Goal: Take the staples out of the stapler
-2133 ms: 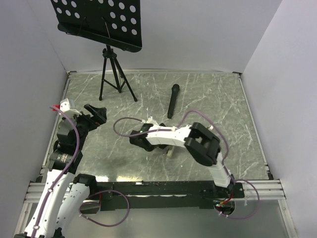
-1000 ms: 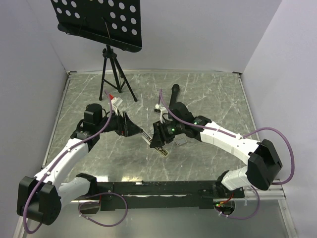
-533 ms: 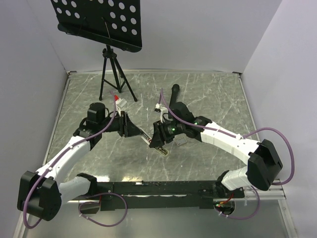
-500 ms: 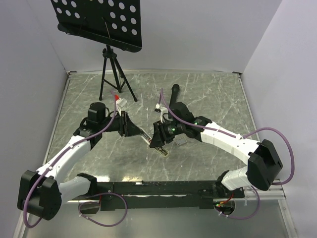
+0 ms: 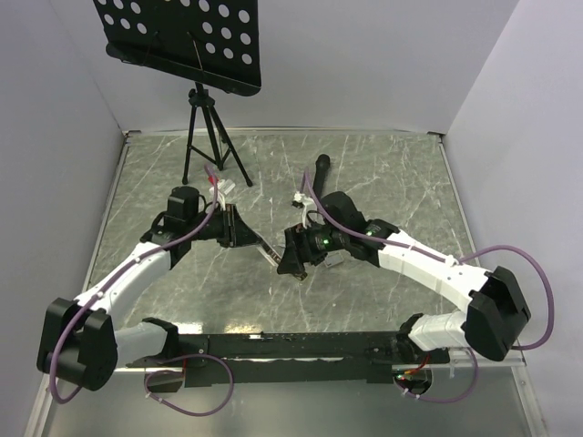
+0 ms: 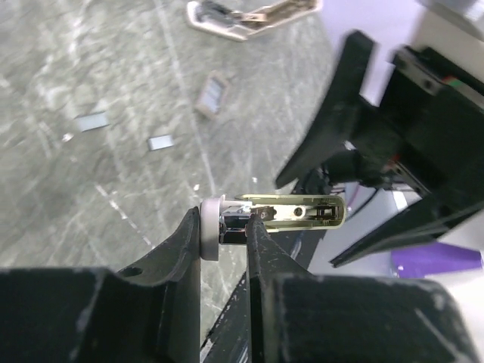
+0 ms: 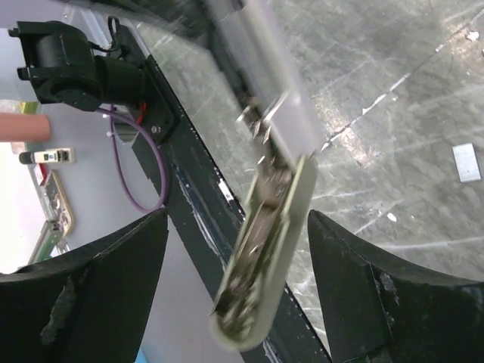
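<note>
The stapler [image 6: 291, 212] is a slim pale-green body with a metal channel, held in the air over the table's middle [image 5: 270, 251]. My left gripper [image 6: 225, 228] is shut on its rear end [image 5: 239, 230]. My right gripper [image 7: 238, 280] is open, with its fingers [image 7: 363, 280] wide on either side of the stapler's blurred front end [image 7: 265, 265] and not touching it. Short grey strips of staples [image 6: 92, 121] lie on the marble below; one strip [image 7: 466, 162] shows in the right wrist view.
A beige loose stapler piece [image 6: 249, 15] lies on the table beyond the staples. A black microphone [image 5: 317, 187] lies at centre back. A music stand on a tripod [image 5: 205, 127] stands at back left. White walls enclose the table [image 5: 401, 182].
My left gripper has closed on the stapler's rear end. My right gripper has opened and let go of the front end. Both arms moved and turned a lot.
</note>
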`<state>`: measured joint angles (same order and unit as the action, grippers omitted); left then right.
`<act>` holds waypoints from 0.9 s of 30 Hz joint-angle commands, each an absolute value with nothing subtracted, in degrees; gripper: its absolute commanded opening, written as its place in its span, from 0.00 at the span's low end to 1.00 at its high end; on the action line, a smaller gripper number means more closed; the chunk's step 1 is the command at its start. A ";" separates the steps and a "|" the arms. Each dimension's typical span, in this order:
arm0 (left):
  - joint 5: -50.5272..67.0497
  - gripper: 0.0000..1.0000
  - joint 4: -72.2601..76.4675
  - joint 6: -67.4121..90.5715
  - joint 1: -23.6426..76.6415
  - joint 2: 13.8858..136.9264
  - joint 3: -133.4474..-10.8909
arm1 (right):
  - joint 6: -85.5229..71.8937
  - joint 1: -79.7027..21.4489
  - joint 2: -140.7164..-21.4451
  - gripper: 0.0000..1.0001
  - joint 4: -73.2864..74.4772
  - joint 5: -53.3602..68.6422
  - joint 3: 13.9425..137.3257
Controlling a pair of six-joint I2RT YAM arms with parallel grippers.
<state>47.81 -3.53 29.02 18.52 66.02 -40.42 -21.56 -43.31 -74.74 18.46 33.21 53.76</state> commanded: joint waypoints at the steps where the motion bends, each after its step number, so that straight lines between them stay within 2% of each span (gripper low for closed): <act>1: 43.44 0.01 -3.51 29.97 18.20 67.67 -43.06 | -21.09 -42.45 -71.55 0.82 16.88 30.76 51.42; 6: 40.96 0.01 -2.90 32.95 16.70 70.04 -44.30 | -19.78 -41.31 -69.88 0.78 17.92 25.86 50.27; 16: 41.75 0.01 -0.88 37.53 15.03 71.98 -45.97 | -12.57 -41.57 -68.73 0.80 17.41 15.82 50.98; 25: 45.08 0.01 1.32 40.43 13.89 71.54 -44.30 | -9.14 -43.50 -68.91 0.66 10.03 14.85 48.61; 27: 45.61 0.01 1.41 40.78 13.28 71.54 -44.12 | -8.01 -44.21 -68.55 0.66 8.45 15.38 48.17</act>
